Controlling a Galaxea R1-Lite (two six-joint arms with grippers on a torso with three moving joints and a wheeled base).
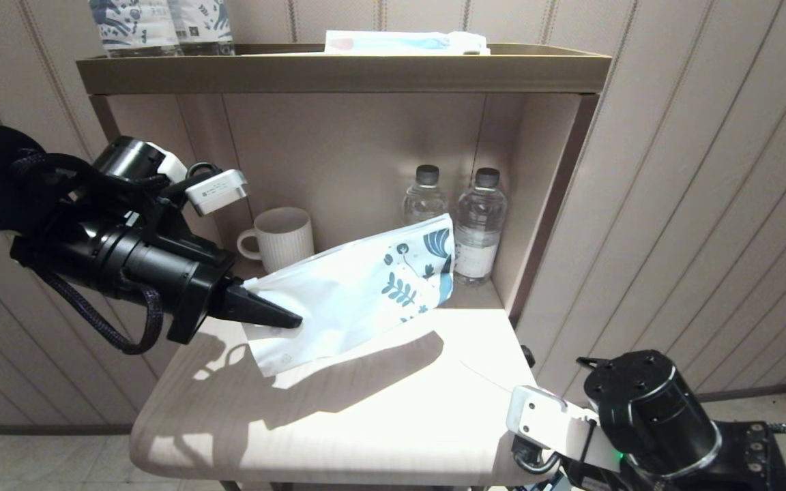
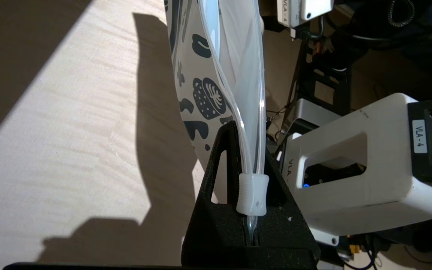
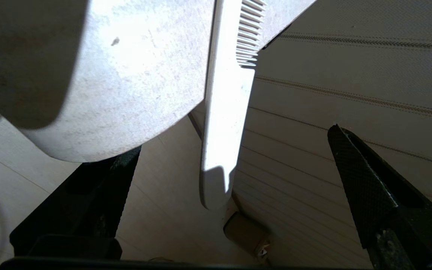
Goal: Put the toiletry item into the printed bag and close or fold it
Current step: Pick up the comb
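Pinching the corner of the printed bag [image 1: 359,290], the left gripper [image 1: 277,316] had its black fingers [image 2: 221,157] pressed tight together on the bag's clear strip, right by a small white slider [image 2: 252,195]. The bag hung out flat from those fingers toward two o'clock, lifted above the table [image 1: 338,423], with its leaf and flower print at the far end. The bag's dark shadow lay on the sunny table top below it.

Down at five o'clock in the head view sat the right arm [image 1: 645,416], low past the table's near corner. The right gripper [image 3: 234,210] had its fingers [image 3: 369,191] spread wide apart and held nothing. Between them, but farther off, the comb [image 3: 225,123] lay over the table's edge, its rounded handle end sticking out past the edge and its teeth back on the table. The comb was not in the bag.

Behind the bag, at twelve o'clock, a white mug [image 1: 282,237] and two water bottles [image 1: 478,225] stood in the shelf [image 1: 338,71]. On the shelf top stood two blue-printed bottles [image 1: 161,26] and a flat packet [image 1: 403,42].
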